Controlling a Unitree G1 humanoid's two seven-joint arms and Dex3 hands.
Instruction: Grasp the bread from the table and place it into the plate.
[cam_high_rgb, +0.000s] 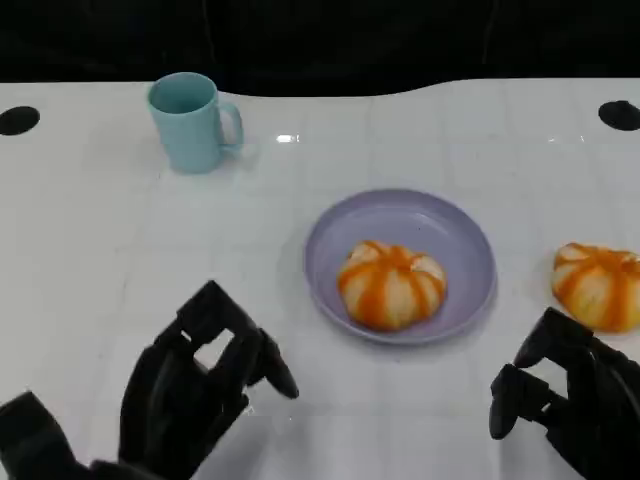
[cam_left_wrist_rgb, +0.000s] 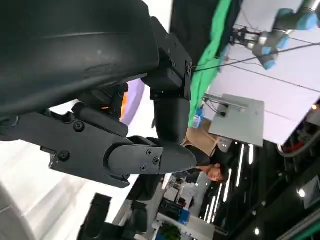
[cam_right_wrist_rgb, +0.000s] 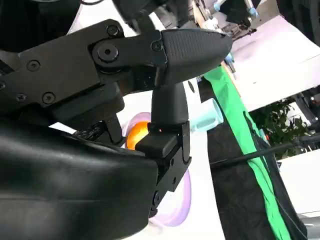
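One bread roll (cam_high_rgb: 391, 284) already sits in the purple plate (cam_high_rgb: 470, 240), slightly toward its near side. A second roll (cam_high_rgb: 598, 285) lies on the white surface (cam_high_rgb: 120, 260), well to the right of the plate and just beyond the right hand (cam_high_rgb: 565, 400). That hand holds nothing, its fingers nearly closed together. The left hand (cam_high_rgb: 205, 385) hovers near the front edge, also empty, with fingers nearly closed.

The likely trouble is the reach for the loose roll: it sits close to the picture's right edge, so a grasp from the side may push it further away instead of closing round it. The roll looks soft and rounded, so a hard squeeze may dent it. Carrying it in could also knock the roll already on the plate. The teal mug (cam_high_rgb: 190, 122) stands far off, out of the way.
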